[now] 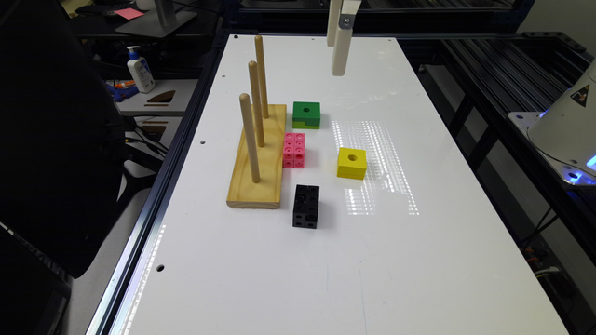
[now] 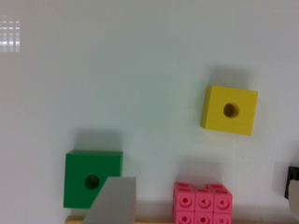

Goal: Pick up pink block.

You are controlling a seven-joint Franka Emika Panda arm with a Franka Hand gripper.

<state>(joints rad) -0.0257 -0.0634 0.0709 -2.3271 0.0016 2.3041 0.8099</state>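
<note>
The pink block (image 1: 294, 150) lies flat on the white table (image 1: 326, 260), its long side against the edge of a wooden peg board (image 1: 258, 172). In the wrist view the pink block (image 2: 202, 203) is cut off by the frame edge, with round holes on its faces. My gripper (image 1: 336, 60) hangs high above the far part of the table, well apart from the block. In the wrist view my gripper (image 2: 205, 186) is open: one grey finger (image 2: 113, 203) stands over the green block's corner and the other is at the frame's edge, with nothing held.
A green block (image 1: 306, 114) sits beyond the pink one, a yellow block (image 1: 351, 163) toward the exterior view's right, and a black block (image 1: 306, 205) nearer the front. Three upright pegs (image 1: 255, 104) rise from the board. The arm's base (image 1: 568, 125) stands at the right.
</note>
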